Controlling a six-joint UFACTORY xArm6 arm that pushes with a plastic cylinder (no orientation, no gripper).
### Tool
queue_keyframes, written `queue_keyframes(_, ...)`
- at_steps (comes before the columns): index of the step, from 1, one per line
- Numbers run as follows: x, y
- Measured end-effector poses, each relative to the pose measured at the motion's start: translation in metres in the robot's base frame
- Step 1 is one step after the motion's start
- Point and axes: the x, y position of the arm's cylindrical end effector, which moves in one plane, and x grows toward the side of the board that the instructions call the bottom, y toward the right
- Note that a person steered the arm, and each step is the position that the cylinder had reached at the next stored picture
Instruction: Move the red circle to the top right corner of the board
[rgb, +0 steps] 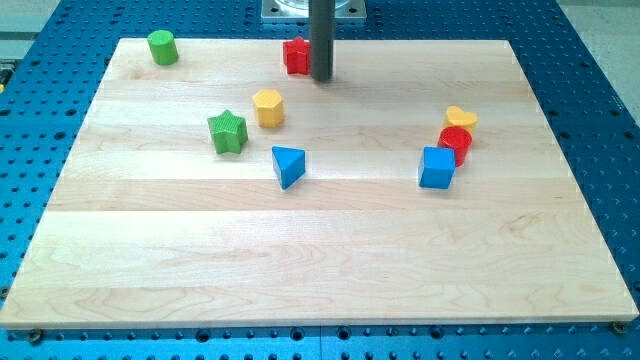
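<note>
The red circle (457, 142) sits on the wooden board (320, 260) at the view's right. It is wedged between a yellow block (461, 117) above it and a blue cube (437, 167) below-left, touching both. My tip (321, 77) is near the view's top centre, far to the left of the red circle. It stands just right of a red block (296, 55) whose shape is partly hidden by the rod.
A green cylinder (162, 46) stands at the top left corner. A green star (227, 131), a yellow hexagon (268, 107) and a blue triangle (288, 165) cluster left of centre. The blue perforated table (600, 120) surrounds the board.
</note>
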Motion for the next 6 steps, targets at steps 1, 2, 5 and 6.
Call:
queue_keyframes(1,0.035,0.013)
queue_keyframes(2,0.058,0.011)
queue_keyframes(5,0.042,0.096)
queue_keyframes(6,0.026,0.155)
